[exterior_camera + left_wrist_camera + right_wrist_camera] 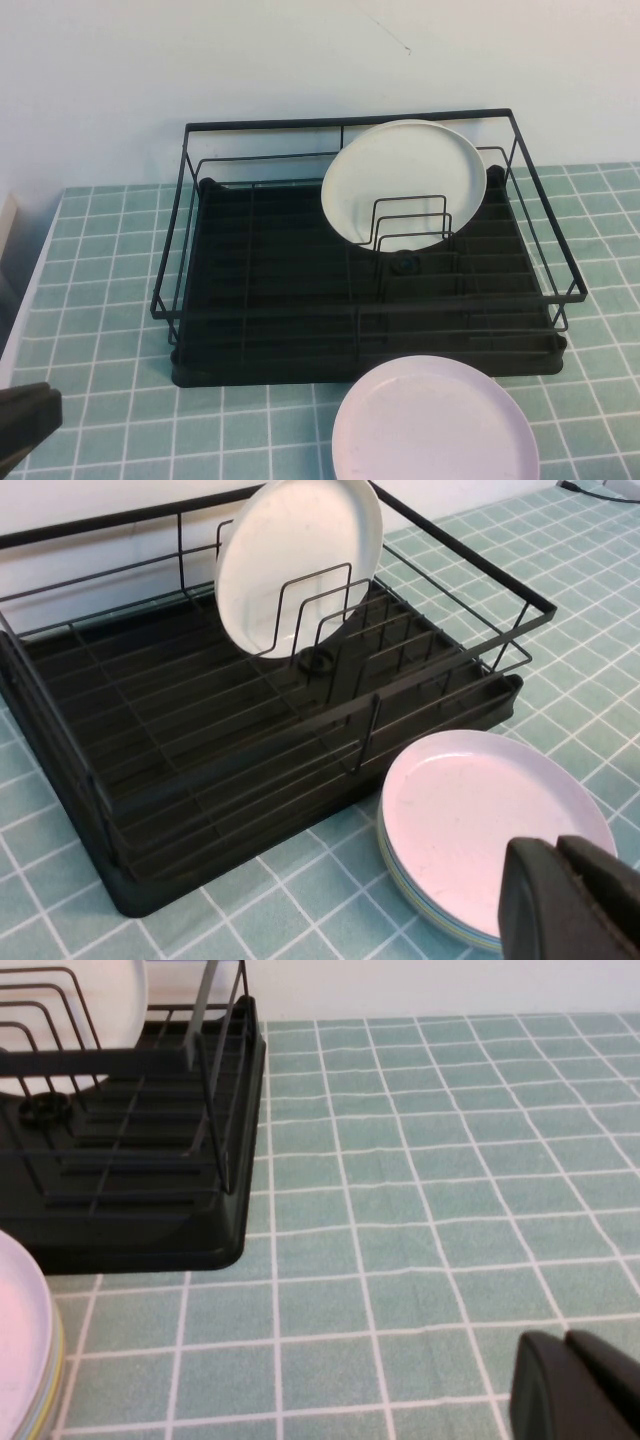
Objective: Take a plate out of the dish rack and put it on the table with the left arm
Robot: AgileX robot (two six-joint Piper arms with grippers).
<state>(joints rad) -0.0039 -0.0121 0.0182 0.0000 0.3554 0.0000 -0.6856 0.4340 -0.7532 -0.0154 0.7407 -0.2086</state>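
The pale pink plate (435, 425) lies flat on the teal tiled table (100, 300) just in front of the black wire dish rack (300, 320). It also shows in the left wrist view (470, 815), on top of a thin stack of other plates. My left gripper (555, 845) is shut and empty, hovering near the plate's edge and apart from it. In the high view it shows only as a dark shape (28, 418) at the front left. My right gripper (565, 1338) is shut and empty over bare tiles to the right of the rack.
A cream-white plate (405, 180) stands upright in the wire dividers (410, 220) at the rack's back right. Pale green and yellow plate edges (400, 875) show under the pink plate. A pale wall rises behind the rack.
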